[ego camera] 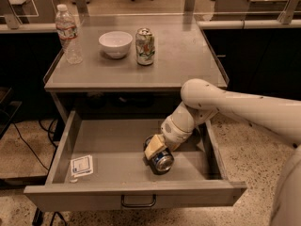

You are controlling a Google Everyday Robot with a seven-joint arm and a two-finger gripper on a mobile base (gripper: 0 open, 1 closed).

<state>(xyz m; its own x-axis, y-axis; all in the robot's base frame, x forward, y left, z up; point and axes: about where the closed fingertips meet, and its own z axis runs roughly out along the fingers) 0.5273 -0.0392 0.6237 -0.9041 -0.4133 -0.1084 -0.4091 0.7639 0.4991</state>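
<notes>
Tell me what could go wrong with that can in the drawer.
The pincer sits low in the drawer, against the can. The can lies on its side, so it may roll away. The arm is close to the tabletop edge and could bump it.

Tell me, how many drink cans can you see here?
2. The upright can stands on the tabletop beside the white bowl; the tipped can lies in the open drawer at the gripper. The arm may hide more.
</notes>
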